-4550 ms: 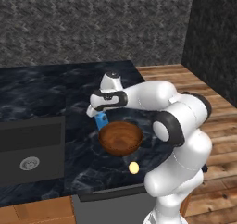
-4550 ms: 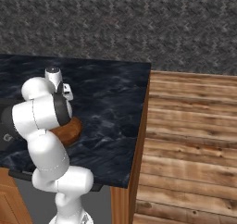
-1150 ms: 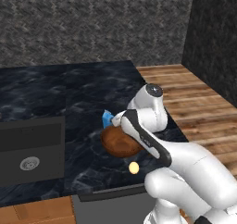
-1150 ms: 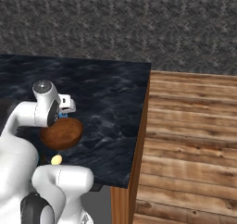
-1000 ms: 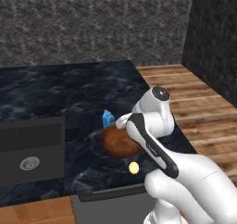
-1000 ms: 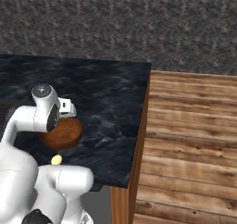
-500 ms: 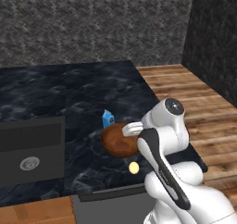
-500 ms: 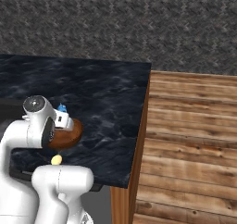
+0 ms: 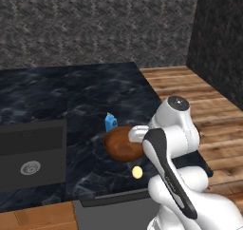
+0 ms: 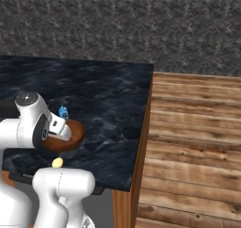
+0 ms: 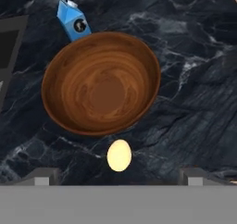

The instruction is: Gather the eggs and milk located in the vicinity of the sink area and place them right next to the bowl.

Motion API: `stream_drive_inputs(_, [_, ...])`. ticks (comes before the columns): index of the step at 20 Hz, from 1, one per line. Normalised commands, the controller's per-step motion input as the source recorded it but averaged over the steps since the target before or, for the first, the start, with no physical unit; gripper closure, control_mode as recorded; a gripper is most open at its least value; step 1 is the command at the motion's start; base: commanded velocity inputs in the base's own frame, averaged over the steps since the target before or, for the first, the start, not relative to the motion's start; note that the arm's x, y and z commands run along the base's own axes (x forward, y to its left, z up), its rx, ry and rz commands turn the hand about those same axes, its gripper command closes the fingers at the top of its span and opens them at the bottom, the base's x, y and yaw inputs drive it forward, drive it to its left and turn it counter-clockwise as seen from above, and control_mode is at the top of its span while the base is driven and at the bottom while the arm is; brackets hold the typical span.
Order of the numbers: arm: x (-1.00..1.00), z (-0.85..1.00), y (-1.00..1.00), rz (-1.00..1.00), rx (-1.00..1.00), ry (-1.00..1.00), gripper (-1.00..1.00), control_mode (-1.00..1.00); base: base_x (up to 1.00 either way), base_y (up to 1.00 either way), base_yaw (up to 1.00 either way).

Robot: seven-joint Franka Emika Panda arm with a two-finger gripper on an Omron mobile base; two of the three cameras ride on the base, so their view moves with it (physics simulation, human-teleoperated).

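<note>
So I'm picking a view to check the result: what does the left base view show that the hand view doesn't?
Left base alone: the whole sink with its drain, the arm, the wood floor. Hand view alone: the bowl's full inside, bare, and the finger tips set wide apart. Both: the milk beside the bowl's rim, the egg just off the opposite rim, the dark counter.

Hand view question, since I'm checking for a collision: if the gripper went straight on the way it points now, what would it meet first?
Most likely the round brown wooden bowl, which sits centred ahead of the gripper. The small cream egg lies closer to the fingertips and might be touched first; depth is unclear.
</note>
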Motion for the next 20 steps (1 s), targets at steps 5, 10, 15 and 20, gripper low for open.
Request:
stream_drive_inputs(5, [-0.31,-0.18,0.0,0.0,0.0,0.0,-1.0,-1.0,0.0,0.0,0.0])
stream_drive_inputs(10, [-0.3,-0.17,0.0,0.04,0.0,0.0,-1.0,-1.0,0.0,0.0,0.0])
stream_drive_inputs(15, [-0.21,-0.21,0.0,0.09,0.0,0.0,-1.0,-1.0,0.0,0.0,0.0])
stream_drive_inputs(20, [-0.05,-0.23,0.0,0.11,0.0,0.0,-1.0,-1.0,0.0,0.0,0.0])
